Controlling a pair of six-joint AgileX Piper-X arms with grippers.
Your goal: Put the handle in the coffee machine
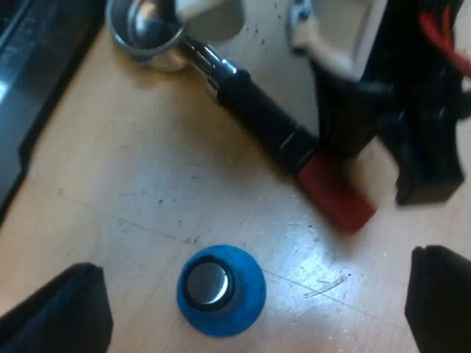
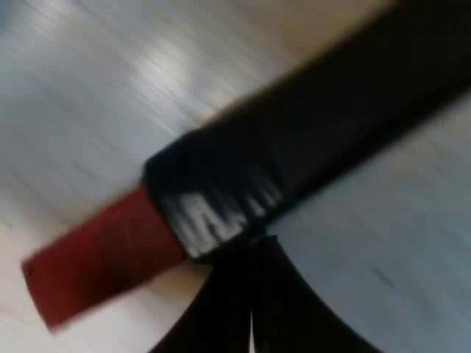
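Left gripper (image 1: 254,263) spread wide, empty, over blue tamper (image 1: 221,290); holder (image 1: 250,103) flat on table (image 1: 110,184) at tamper's twelve o'clock, not yet lifted; right gripper (image 1: 383,173) at red end (image 1: 337,193), presumably for pickup, grip indiscernible.

Shiny metal holder (image 1: 147,33), matt black handle (image 1: 257,110) (red end (image 1: 337,195) smooth), blue plastic-looking tamper (image 1: 221,290), scuffed wood table (image 1: 110,191)

One metal holder (image 1: 250,103) with a round basket and a dark handle ending in red lies there, and one blue, disc-shaped tamper (image 1: 221,290) with a shiny metal centre, so two coffee tools in all. There are two black robot hands, the left hand (image 1: 250,305) and the right hand (image 1: 386,173). One pale wooden surface (image 1: 110,184) carries the things, with one dark ridged object (image 1: 22,73) at its edge.
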